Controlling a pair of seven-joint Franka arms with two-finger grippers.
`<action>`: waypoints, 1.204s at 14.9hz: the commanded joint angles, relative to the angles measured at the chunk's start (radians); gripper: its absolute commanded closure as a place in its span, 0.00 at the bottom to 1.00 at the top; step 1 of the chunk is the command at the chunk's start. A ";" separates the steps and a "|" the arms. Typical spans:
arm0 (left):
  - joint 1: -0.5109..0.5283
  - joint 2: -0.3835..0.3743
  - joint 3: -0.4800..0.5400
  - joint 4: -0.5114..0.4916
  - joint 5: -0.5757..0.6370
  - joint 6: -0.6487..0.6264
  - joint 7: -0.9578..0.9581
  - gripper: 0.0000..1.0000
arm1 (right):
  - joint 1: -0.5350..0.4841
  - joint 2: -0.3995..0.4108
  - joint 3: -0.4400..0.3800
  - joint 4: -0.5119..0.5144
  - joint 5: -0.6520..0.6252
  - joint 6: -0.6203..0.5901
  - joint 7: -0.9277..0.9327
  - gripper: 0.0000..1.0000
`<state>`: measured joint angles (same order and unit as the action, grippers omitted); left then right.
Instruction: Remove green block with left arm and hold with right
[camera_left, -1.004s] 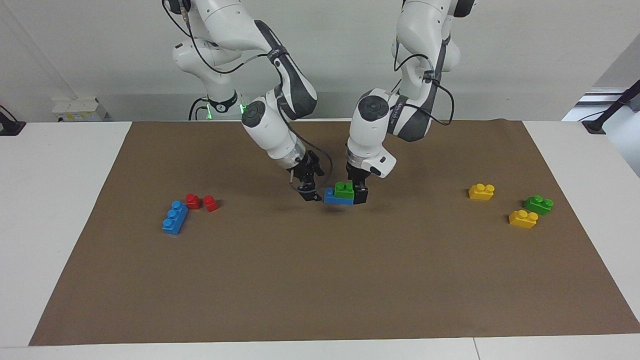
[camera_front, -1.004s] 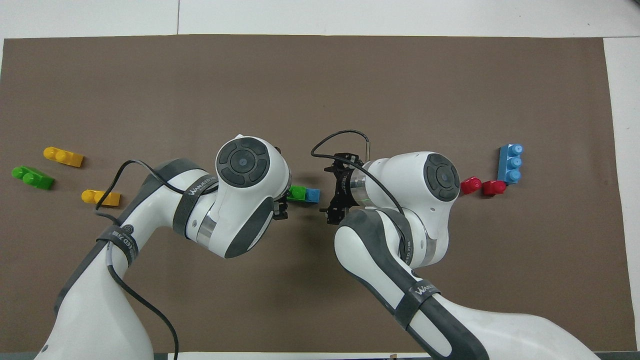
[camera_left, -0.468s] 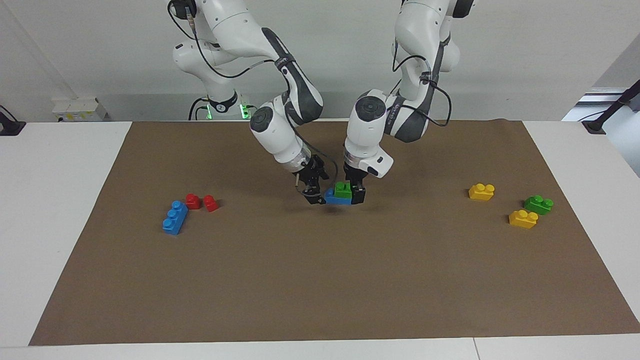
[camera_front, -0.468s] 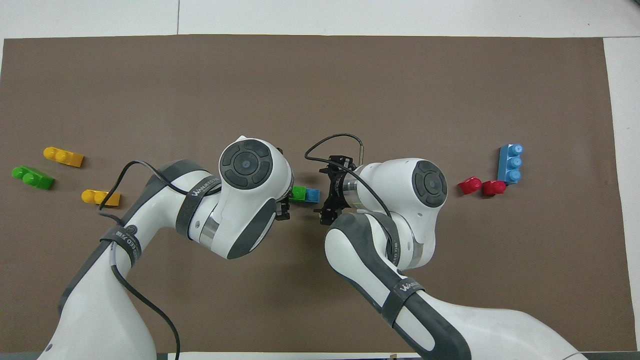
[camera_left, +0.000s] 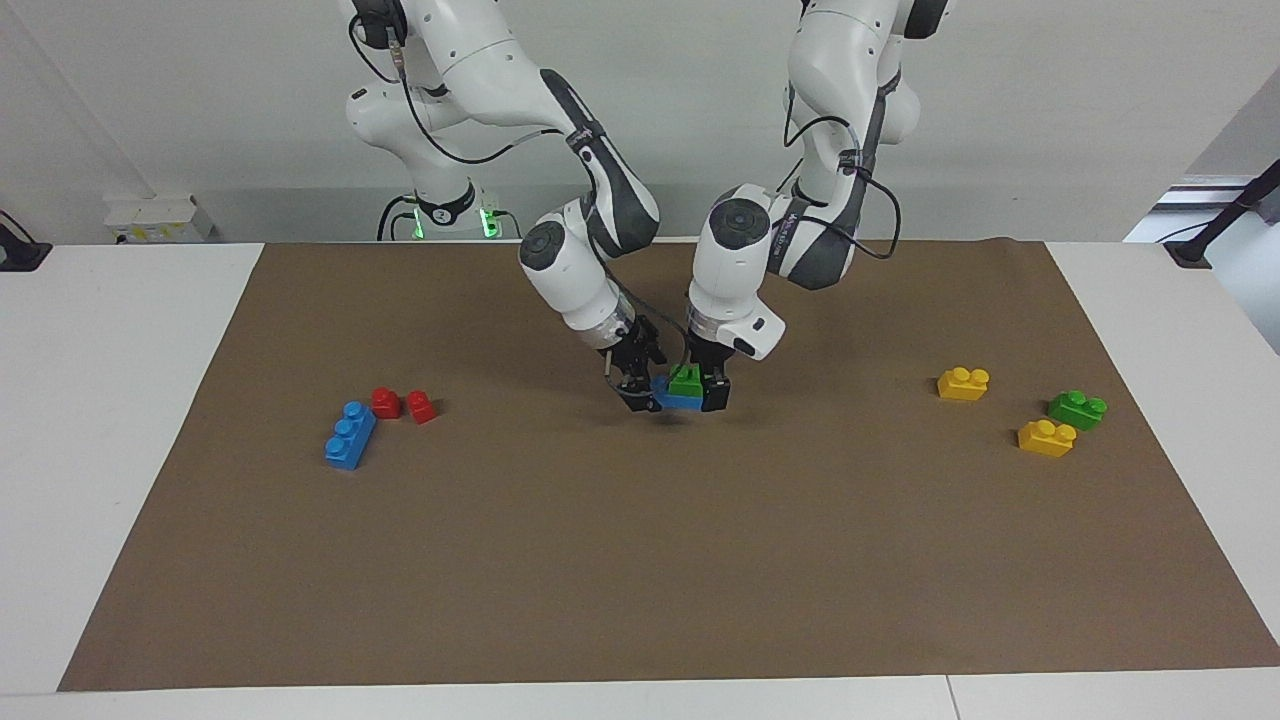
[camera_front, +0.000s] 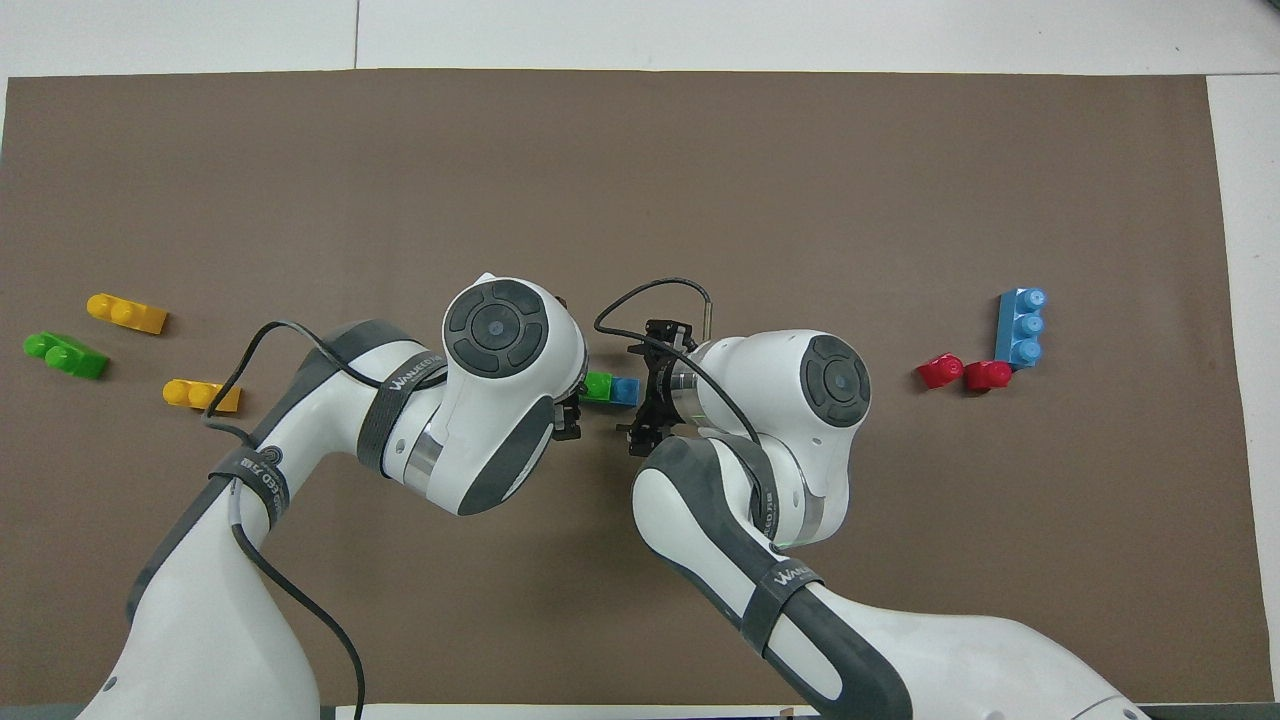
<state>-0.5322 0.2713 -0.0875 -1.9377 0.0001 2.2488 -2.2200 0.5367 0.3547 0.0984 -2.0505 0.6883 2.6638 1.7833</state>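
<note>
so the right gripper has just closed the gap. a second ago it hung clearly apart from the brick stack, at the stack's 9 o'clock in the facing view. now its tips sit right at the free end of the blue brick. its fingers are spread, nothing pinched yet.

the left gripper is at the stack's 3 o'clock end, open and not holding it yet. there's a shadow on the brown mat underneath. can't tell if the fingers will bite the green block alone or the blue one too. the green block is on top of the blue brick, studs up, at mid-mat. the stack has also drifted a touch toward 9 o'clock.

my read: this is the handover setup. right needs to clamp the blue before left can pull the green off, so separation hasn't started.

the darker green brick and yellow bricks at 3 o'clock haven't budged.
</note>
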 joint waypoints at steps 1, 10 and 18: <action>-0.015 -0.001 0.014 -0.010 0.020 0.021 -0.024 0.00 | 0.009 0.013 0.000 -0.005 0.030 0.036 -0.010 0.00; -0.015 -0.001 0.014 -0.017 0.020 0.021 -0.021 0.00 | 0.002 0.013 -0.002 -0.019 0.077 0.041 -0.013 0.62; -0.014 -0.001 0.014 -0.018 0.020 0.031 -0.021 0.00 | 0.015 0.013 0.000 -0.030 0.080 0.071 -0.036 1.00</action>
<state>-0.5322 0.2724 -0.0863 -1.9418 0.0001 2.2570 -2.2202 0.5444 0.3716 0.0950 -2.0598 0.7388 2.6955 1.7793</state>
